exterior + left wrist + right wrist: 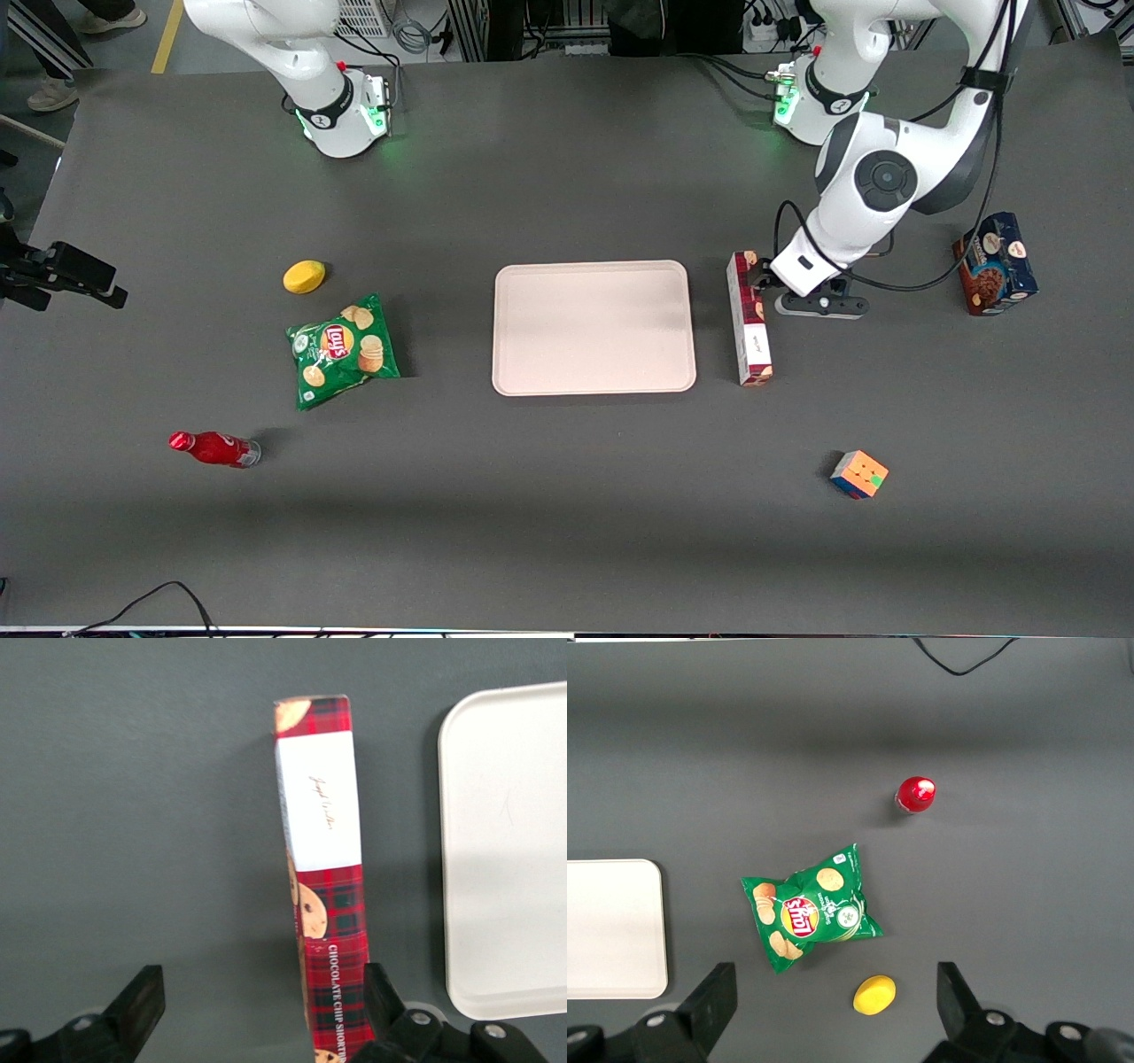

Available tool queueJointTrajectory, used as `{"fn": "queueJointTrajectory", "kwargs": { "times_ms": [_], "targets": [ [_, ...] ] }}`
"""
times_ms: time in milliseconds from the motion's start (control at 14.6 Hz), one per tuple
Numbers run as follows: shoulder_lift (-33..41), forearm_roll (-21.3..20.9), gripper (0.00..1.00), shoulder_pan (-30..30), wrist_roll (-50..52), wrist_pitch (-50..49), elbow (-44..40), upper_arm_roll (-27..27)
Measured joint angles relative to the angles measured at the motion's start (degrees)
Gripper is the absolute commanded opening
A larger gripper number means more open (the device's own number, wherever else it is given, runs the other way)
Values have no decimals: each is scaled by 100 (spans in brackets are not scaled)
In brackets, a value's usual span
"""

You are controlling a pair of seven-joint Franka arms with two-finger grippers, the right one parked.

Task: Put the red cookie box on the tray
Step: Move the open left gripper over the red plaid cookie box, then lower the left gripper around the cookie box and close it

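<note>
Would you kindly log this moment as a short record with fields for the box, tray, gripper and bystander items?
red cookie box: lying flat on the table beside the tray, not on it
tray: nothing on it
gripper: jaws open, over the box end farther from the front camera; one finger at the box's edge, not clamped
task status: box not yet gripped
other items: blue cookie box, puzzle cube, chips bag, lemon, red bottle
</note>
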State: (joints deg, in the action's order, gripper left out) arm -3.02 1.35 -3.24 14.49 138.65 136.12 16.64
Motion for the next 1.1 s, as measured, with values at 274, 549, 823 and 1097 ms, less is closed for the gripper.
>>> {"fn": "queueJointTrajectory", "kwargs": {
  "times_ms": [274,549,823,1097],
  "targets": [
    [-233,-2,100,-25,240,376,0,426],
    [-525,-123,100,-48,295,721,1,505],
    [-791,-322,100,-47,295,868,0,472],
    [-1048,-439,100,-46,303,1170,-1,458]
  ]
}}
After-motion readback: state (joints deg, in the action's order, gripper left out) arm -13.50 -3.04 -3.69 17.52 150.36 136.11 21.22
